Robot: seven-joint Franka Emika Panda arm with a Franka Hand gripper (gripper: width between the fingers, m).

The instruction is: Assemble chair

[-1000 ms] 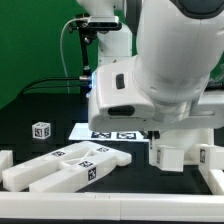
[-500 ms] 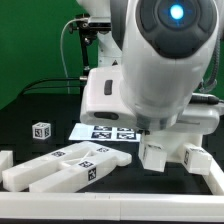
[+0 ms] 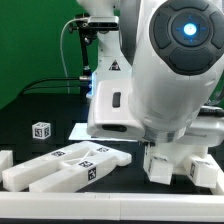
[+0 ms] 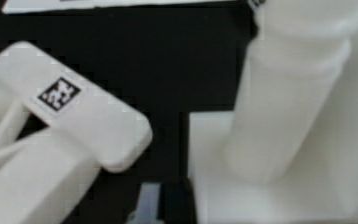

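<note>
Since a second ago the arm [image 3: 165, 80] has swung round and fills more of the exterior view. Its blue-lit joint is now high at that view's right, and the pegged block [image 3: 168, 165] beneath it is closer to the tabletop's front edge.

Nearest, by the front-left corner of the tabletop [image 3: 60, 140], the long bars [image 3: 70, 165] lie flat side by side with their tags up. Their long axes run slantwise from that corner toward the middle. The pegged block is held up near the front edge toward the exterior view's right, stubs pointing toward the camera.

Farther back, the small cube [image 3: 41, 130] rests alone toward the left edge. The marker board [image 3: 85, 130] lies to the right of it, half under the arm.

The gripper [image 4: 149, 203] is hidden in the exterior view and is only a thin sliver in the wrist view. Its jaws are drawn together, and they hold the pegged block.
</note>
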